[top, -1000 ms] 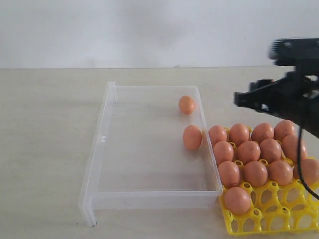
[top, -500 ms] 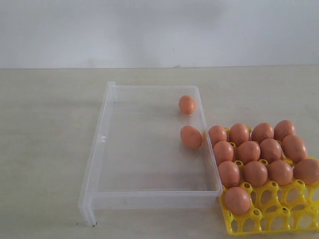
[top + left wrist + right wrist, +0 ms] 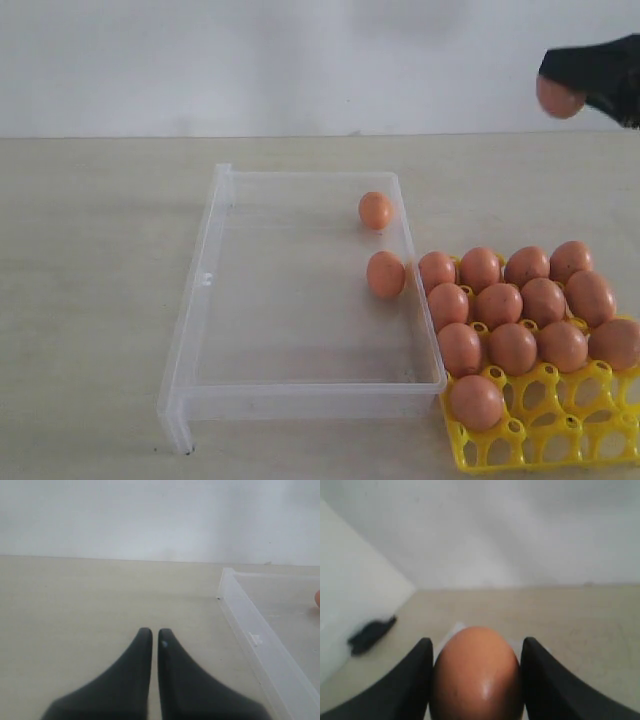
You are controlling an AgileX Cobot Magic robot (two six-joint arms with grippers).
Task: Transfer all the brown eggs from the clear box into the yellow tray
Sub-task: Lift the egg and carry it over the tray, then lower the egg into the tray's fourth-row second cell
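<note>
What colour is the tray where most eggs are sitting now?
Bright yellow. The yellow tray shows best in the exterior view, at the lower right.

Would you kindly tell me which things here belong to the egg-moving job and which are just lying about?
Job: brown eggs, two in the clear box, others in the yellow tray; one held egg in the right tool.
Lying about: left tool, shut and empty; a blurred dark object.

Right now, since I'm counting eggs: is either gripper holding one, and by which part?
The right gripper holds a brown egg by its two sides; the left gripper holds nothing.
</note>
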